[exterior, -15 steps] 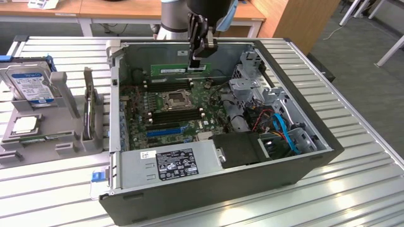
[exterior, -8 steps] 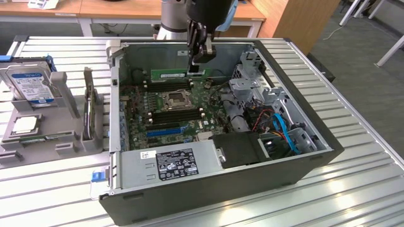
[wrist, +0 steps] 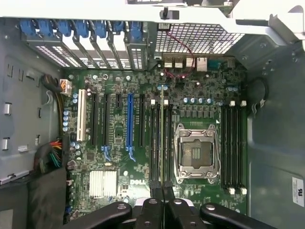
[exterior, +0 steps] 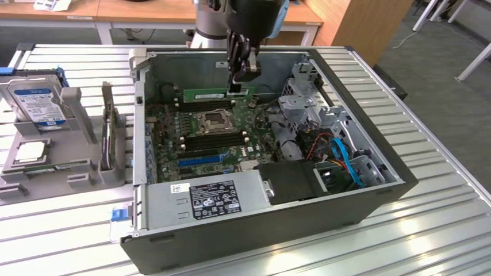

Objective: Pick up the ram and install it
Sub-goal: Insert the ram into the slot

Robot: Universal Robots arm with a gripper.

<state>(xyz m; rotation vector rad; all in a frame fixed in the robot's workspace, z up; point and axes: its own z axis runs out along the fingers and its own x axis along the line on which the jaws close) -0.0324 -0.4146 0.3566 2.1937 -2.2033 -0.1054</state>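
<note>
The ram (exterior: pixel 204 92) hangs just behind the processor socket (exterior: pixel 213 120), inside the case (exterior: pixel 230 241); the power supply (exterior: pixel 203 198) lies before that socket, the hard drive (exterior: pixel 38 103) well to the exterior view's left

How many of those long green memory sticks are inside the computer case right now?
1: the ram, held by the gripper at the black slots beside the processor socket. Others could be hidden behind parts of the case.
</note>
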